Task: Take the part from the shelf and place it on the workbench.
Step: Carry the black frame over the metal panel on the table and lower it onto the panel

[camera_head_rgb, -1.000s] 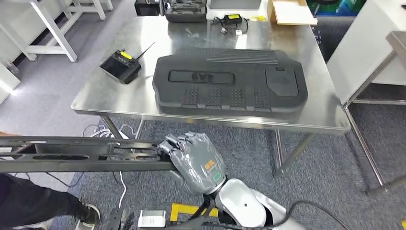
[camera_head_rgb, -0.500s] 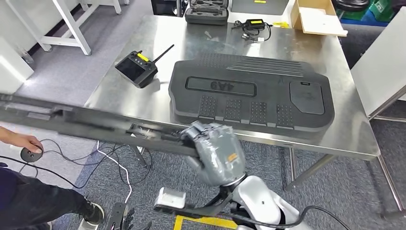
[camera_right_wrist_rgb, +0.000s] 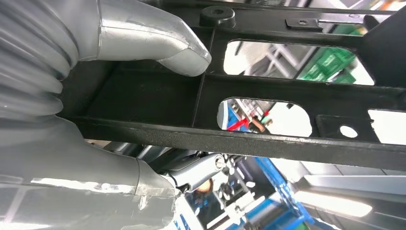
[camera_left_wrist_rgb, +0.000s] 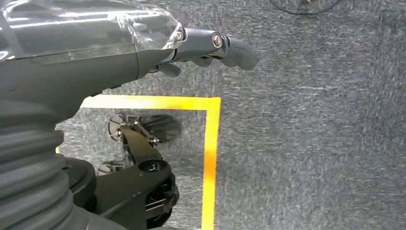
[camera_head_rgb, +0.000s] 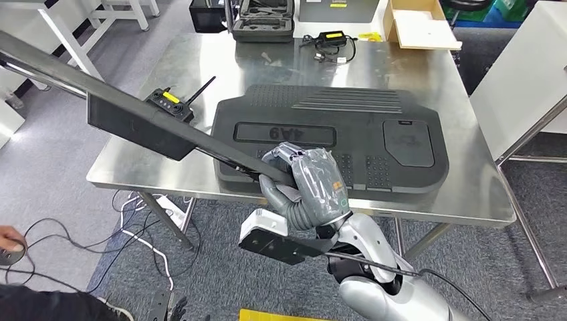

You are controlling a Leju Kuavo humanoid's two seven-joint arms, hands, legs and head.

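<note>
Gripping long black part (camera_head_rgb: 140,120) | right robot hand (camera_head_rgb: 314,184) raised it over workbench (camera_head_rgb: 434,194) | left robot hand (camera_left_wrist_rgb: 210,45) empty.

A grey carpeted floor (camera_head_rgb: 468,221) is seen throughout, marked with yellow tape lines (camera_left_wrist_rgb: 210,158) beneath the robot hand. A stainless-steel bench (camera_head_rgb: 468,194) on metal legs is set just beyond the robot hand. White frame tables (camera_head_rgb: 73,40) are placed well to its far left, a white cabinet (camera_head_rgb: 521,73) to its right. Loose cables (camera_head_rgb: 134,227) are strewn over the carpet lower left.
</note>
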